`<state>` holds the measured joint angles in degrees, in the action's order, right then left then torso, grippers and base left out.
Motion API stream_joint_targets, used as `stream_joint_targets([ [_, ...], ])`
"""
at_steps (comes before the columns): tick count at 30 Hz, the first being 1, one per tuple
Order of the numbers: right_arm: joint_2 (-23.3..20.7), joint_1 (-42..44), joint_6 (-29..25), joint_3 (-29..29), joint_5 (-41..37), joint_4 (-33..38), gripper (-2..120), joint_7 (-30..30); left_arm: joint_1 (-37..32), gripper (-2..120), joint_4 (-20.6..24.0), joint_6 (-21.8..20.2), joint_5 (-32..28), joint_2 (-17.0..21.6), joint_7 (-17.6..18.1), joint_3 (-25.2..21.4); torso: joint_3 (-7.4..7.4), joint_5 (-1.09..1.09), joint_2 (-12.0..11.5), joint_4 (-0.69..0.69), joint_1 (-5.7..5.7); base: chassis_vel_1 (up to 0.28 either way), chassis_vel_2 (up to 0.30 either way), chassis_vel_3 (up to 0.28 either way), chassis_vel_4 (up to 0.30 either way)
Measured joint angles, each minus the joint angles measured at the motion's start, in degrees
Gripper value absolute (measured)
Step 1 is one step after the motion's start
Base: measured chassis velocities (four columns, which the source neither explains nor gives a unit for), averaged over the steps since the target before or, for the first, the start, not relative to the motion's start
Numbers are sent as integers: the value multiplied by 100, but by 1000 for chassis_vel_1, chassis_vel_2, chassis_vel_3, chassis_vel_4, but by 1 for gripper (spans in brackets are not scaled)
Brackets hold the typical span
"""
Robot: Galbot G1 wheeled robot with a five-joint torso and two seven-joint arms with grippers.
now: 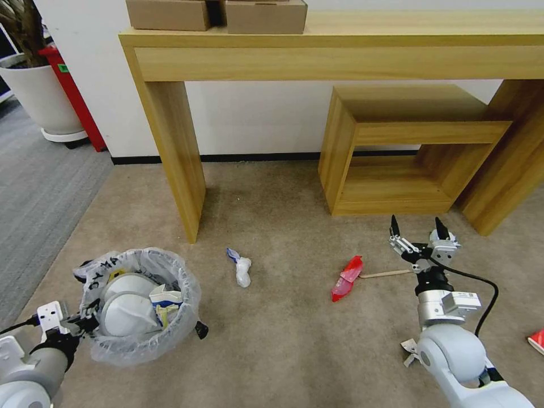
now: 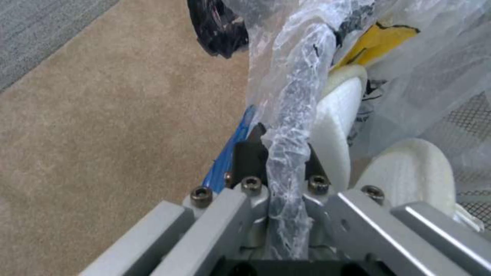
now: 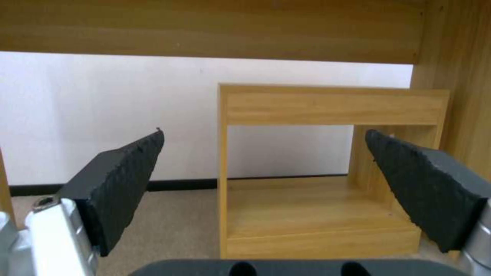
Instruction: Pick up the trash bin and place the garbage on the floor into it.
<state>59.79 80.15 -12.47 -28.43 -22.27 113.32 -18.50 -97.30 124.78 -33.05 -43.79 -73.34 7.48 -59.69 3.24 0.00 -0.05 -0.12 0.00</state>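
Note:
The trash bin [image 1: 141,340], round and lined with a crinkly plastic bag, is at the lower left over the tan floor [image 1: 294,345]. It holds two white slippers [image 1: 127,309] and a carton [image 1: 165,296]. My left gripper [image 1: 89,324] is shut on its bag-covered rim [image 2: 289,115], with a slipper [image 2: 335,115] just inside. Garbage lies on the carpet: a crumpled white and blue piece [image 1: 241,269], a red wrapper [image 1: 347,277] and a wooden stick [image 1: 385,274]. My right gripper [image 1: 418,229] is open just right of the stick, its fingers [image 3: 122,180] wide apart and holding nothing.
A wooden console table leg [image 1: 173,147] stands behind the bin, and a low open wooden box [image 1: 419,133] is ahead of the right gripper [image 3: 263,180]. Grey carpet [image 1: 39,187], a white planter [image 1: 39,96] and a red bin [image 1: 73,96] are at the far left. Another red piece [image 1: 537,340] lies at the right edge.

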Motion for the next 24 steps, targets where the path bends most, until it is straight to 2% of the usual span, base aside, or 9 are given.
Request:
stream_joint_targets([
  [13, 232, -124, -42, 55, 237, -257, 100, 80, 251, 1, -207, -55, -51, 105, 97, 40, 0, 1, 0, 0, 0, 0, 0, 0, 0],
  [24, 208, -75, 77, 62, 228, -169, 100, 63, 260, 1, -217, -54, -50, 69, 82, 48, -1, 0, 0, 0, 0, 0, 5, 4, -4],
])
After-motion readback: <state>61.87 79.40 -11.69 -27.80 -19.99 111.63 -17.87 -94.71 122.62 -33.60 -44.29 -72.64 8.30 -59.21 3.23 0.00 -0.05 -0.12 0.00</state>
